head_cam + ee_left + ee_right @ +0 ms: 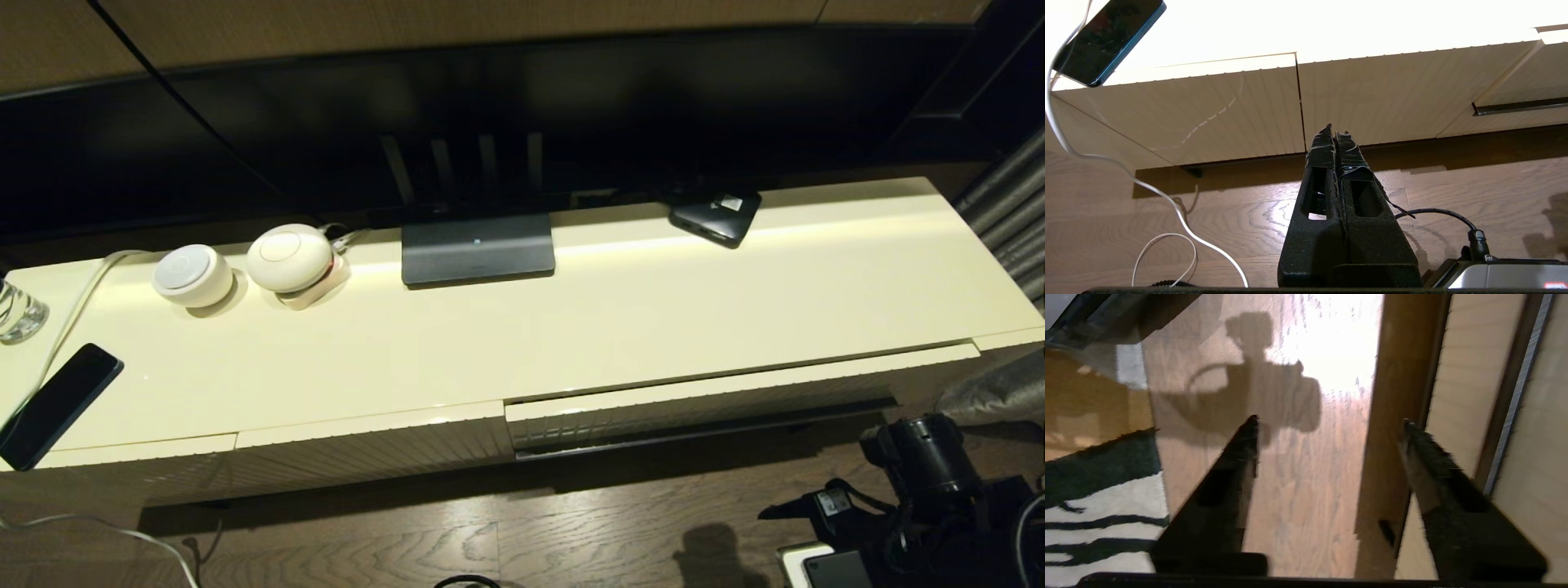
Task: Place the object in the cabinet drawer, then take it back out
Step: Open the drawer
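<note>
Currently cabinet drawer, lower right of head view, sits slightly ajar; left gripper closed, empty; right gripper spread wide, empty.

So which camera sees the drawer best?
The head view: the drawer shows along its whole ribbed front, pulled out slightly from the cabinet. The left wrist view catches only its corner. The right wrist view shows cream panels, but I cannot tell which is the drawer.

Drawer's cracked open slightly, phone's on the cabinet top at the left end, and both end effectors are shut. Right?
Not quite. The right end effector is open, fingers spread wide over the floor, as the right wrist view shows. The left end effector is shut, the drawer is slightly ajar and the phone lies at the left end.
</note>
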Available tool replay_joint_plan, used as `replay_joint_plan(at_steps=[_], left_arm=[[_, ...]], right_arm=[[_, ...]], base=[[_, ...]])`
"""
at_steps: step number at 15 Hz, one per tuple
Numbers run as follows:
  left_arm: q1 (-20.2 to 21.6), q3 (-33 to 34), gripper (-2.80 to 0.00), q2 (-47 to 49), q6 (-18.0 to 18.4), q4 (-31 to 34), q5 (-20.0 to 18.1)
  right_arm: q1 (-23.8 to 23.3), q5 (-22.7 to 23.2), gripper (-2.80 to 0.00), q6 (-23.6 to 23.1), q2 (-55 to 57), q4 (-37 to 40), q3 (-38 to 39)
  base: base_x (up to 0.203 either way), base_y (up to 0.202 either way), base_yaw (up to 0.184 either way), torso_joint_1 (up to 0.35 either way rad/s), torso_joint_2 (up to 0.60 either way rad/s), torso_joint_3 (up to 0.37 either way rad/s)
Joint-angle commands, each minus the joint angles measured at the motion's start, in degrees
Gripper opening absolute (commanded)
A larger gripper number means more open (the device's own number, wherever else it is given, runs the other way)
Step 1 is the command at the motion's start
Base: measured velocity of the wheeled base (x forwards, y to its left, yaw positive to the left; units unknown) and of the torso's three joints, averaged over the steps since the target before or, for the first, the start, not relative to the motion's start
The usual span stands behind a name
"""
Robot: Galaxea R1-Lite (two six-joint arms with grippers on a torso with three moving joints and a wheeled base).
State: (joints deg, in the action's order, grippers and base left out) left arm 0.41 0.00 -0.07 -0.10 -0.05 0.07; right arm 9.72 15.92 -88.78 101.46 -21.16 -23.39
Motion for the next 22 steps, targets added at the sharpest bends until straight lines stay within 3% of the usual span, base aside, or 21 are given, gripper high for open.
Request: replay_joint_plan(at_steps=[1,13,22], left_arm=[[0.02,0.18,-2.80,0.07,0.01,-0.04,0.01],[0.02,0.18,-2.80,0.07,0.01,-0.04,0.01],[0.02,0.18,-2.80,0.07,0.01,-0.04,0.01]], right_arm=[[-0.49,-0.21,0.00,-0.51,1.61,-0.36,-0.16],[-0.58,-1.29,0.00,-0.51,11.24,-14.44,-2.64],[-0.66,-2.30,0.00,-0.51,15.60,-19.84,-5.88]], base=[[0.000,0.000,0.000,0.000,0.00,0.000],[0.000,0.000,0.000,0.000,0.00,0.000],[0.000,0.000,0.000,0.000,0.00,0.000]])
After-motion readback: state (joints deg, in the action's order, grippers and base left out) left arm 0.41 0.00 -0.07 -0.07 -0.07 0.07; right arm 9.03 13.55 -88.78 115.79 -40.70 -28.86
